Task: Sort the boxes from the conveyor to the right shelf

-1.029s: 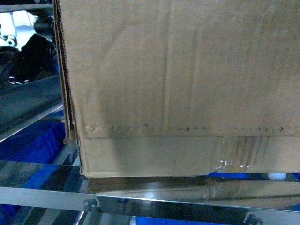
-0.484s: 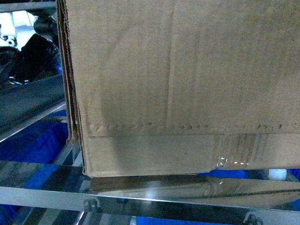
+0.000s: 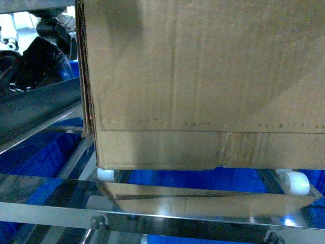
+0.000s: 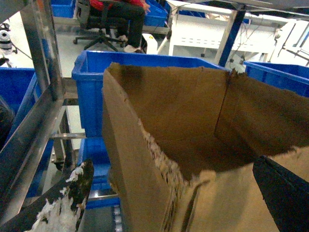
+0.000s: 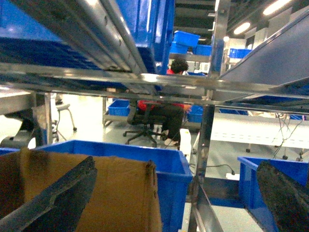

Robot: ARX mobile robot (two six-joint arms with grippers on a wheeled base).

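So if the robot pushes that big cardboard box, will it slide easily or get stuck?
The cardboard box would probably glide, since it sits on white roller wheels. It looks empty inside, so likely light. Its torn top edges may bend if squeezed.

Left gripper (image 4: 176, 193) and right gripper (image 5: 181, 193): dark fingers spread wide apart, jaws agape.

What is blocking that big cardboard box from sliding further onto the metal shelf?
A blue bin stands just behind the cardboard box on the shelf, so it may block further sliding. The box already rests on the white rollers.
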